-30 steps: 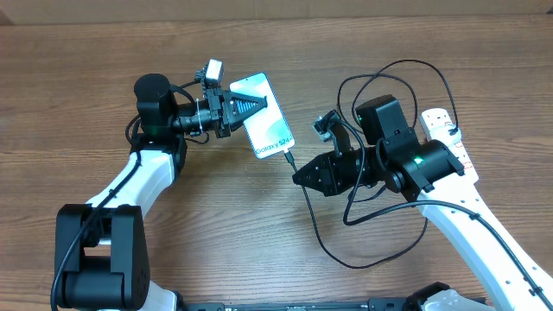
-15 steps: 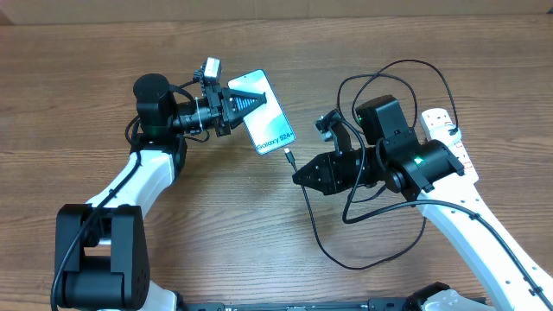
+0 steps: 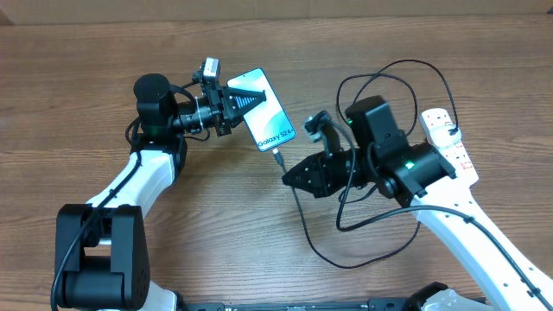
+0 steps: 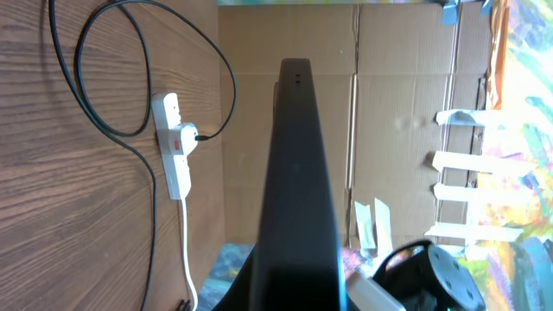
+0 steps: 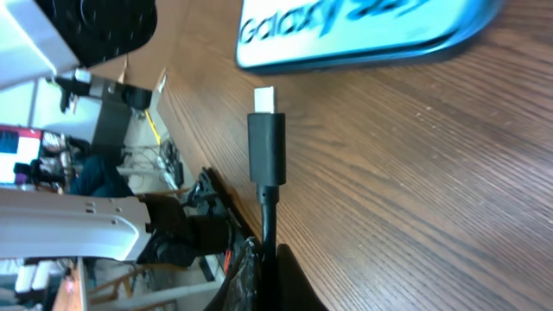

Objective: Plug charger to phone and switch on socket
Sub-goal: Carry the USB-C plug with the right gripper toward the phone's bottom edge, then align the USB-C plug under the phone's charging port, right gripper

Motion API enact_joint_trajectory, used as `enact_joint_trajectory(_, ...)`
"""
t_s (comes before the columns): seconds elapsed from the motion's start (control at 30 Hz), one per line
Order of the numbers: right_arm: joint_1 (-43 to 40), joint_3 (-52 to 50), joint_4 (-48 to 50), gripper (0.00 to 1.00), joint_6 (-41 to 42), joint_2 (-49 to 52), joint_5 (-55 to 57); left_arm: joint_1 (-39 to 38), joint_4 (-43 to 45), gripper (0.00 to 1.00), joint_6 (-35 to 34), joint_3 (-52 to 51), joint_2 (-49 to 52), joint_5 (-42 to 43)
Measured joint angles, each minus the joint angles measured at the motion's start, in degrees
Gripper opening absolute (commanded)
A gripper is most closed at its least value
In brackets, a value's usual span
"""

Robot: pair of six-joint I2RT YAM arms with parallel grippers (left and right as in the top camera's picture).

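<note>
The slim, light-blue-screened phone (image 3: pixel 270 125) is held above the wooden table (image 3: pixel 86 69), with the left fingers (image 3: pixel 246 102) together, bearing on its screen. The right fingers (image 3: pixel 294 175) are clamped on the thin black charger cable (image 5: pixel 266 147). Its connector tip is just short of the phone's end and not yet inserted. The white power strip (image 4: pixel 175 147) is untouched, and by this judgement both steps are still outstanding.

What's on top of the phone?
The left arm's shut fingers reach over one side of the phone, covering that bit of screen. The rest of the blue screen is bare. The charger's tip lies just off its end, not on it.
</note>
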Motion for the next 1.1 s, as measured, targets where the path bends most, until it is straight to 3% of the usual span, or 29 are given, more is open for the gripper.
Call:
enact_joint_trajectory(0.27, 1.7, 0.0, -0.07, 0.04, 1.31, 0.0, 6.62, 0.0, 0.0, 0.04, -0.96, 0.0, 0.0, 0.37)
enact_joint_trajectory(1.1, 1.7, 0.0, -0.59, 0.04, 1.49, 0.0, 8.26, 0.02, 0.0, 0.04, 4.48, 0.0, 0.0, 2.19)
